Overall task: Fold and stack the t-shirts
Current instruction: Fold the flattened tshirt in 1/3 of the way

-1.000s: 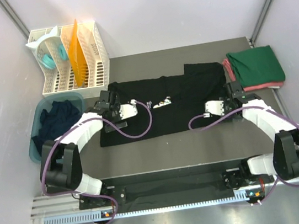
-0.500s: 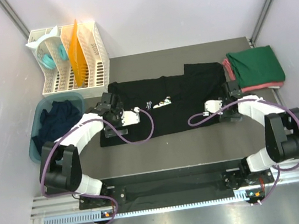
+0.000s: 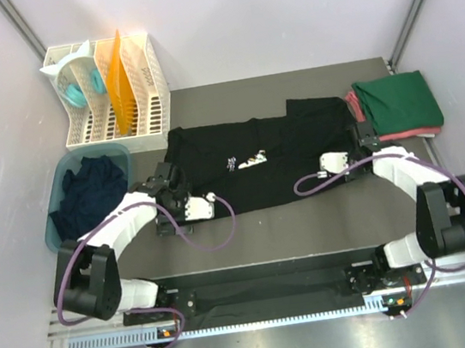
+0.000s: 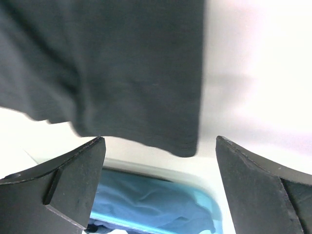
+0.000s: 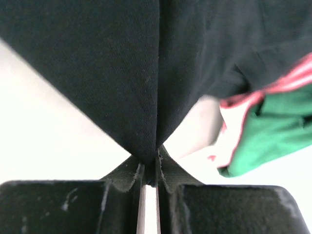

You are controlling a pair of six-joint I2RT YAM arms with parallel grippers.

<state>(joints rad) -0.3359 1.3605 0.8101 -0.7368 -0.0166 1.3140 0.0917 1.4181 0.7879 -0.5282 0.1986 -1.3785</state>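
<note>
A black t-shirt [image 3: 280,145] lies spread flat across the middle of the dark counter [image 3: 309,224], its small white-and-coloured chest print [image 3: 248,160] facing up. The left pincer [image 3: 164,192] sits low at the shirt's left edge, near the lower left corner. In the left wrist view its two fingers [image 4: 63,190] stand wide apart with nothing between them, and the hem of the black cloth hangs just beyond the tips. The right pincer [image 3: 364,135] is at the shirt's right edge. The right wrist view shows its jaws pressed narrow on a pinched fold of the black cloth, which rises in a crease from between the tips. Just past that pincer, at the far right corner of the counter, a folded dark green shirt [image 3: 395,99] rests on top of a pinkish-red shirt [image 3: 405,134], whose edge shows along the stack's near and left sides. The stack lies just beside the black shirt's right sleeve. Off the left end of the counter a teal-blue tub [image 3: 56,225] holds a crumpled dark navy shirt [image 3: 87,190]. Behind the tub stands a white slotted rack [image 3: 151,90].
</note>
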